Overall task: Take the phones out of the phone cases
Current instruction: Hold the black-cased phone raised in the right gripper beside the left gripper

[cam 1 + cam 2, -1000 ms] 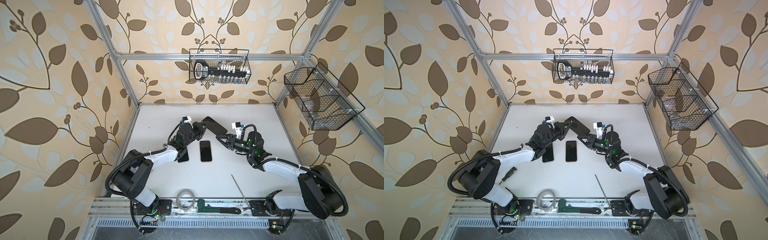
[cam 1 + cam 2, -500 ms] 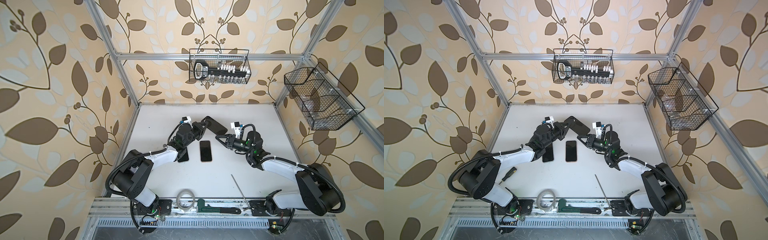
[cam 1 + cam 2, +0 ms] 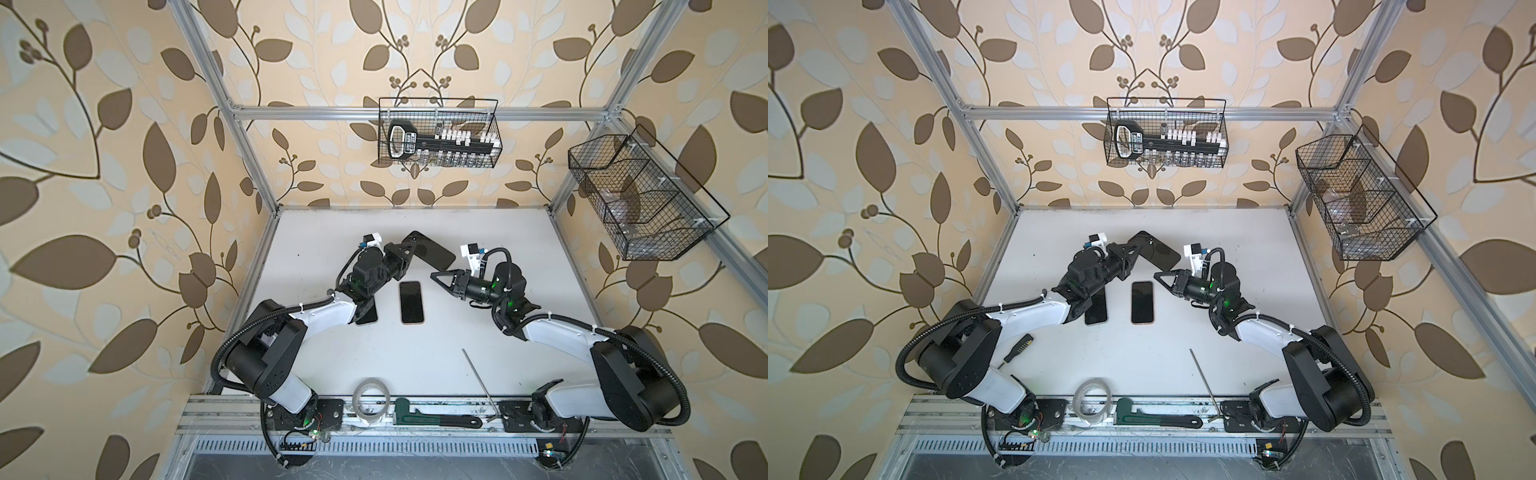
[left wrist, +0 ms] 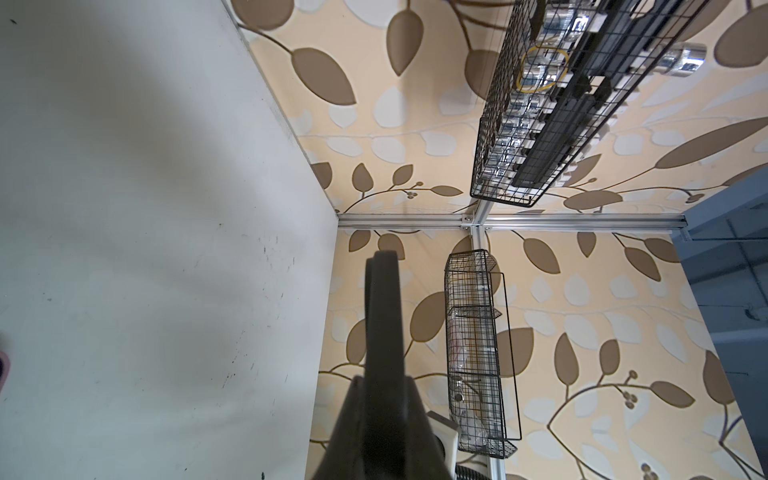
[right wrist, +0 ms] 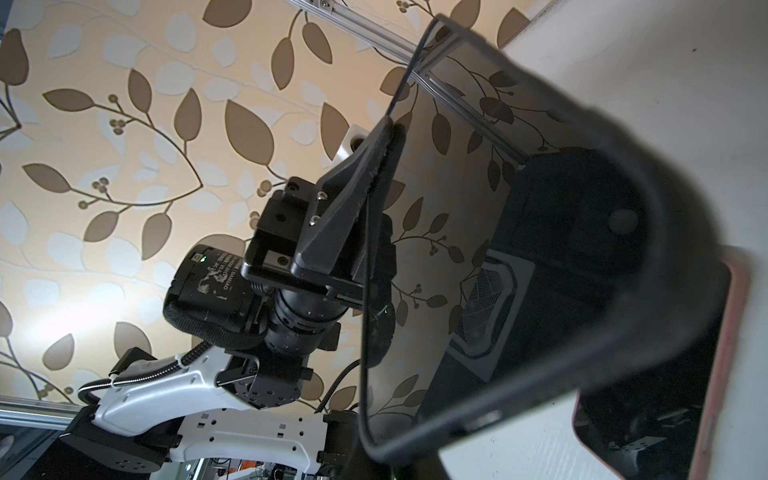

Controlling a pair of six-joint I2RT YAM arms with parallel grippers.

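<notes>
My left gripper (image 3: 409, 249) is shut on one long edge of the phone (image 3: 430, 251), a glossy black slab in a black phone case (image 5: 615, 332), and holds it tilted above the white table (image 3: 498, 257). The left wrist view shows it edge-on (image 4: 382, 324) between the jaws. My right gripper (image 3: 433, 275) is shut, its tips right at the case's near corner (image 5: 374, 444). Whether they pinch the rim does not show. The right wrist view shows the left gripper's fingers (image 5: 365, 166) clamped on the phone, whose screen (image 5: 436, 249) mirrors the wallpaper.
Two more phones lie flat on the table: one (image 3: 411, 302) between the arms, one (image 3: 368, 316) partly under the left arm. A thin metal rod (image 3: 480, 382), a tape roll (image 3: 371, 401) and a wrench (image 3: 432, 417) lie near the front edge. Wire baskets (image 3: 438, 133) (image 3: 640, 199) hang on the walls.
My right gripper's jaws have closed and its tip has shifted slightly left, staying beside the held phone. The left gripper and the phone have not moved.
</notes>
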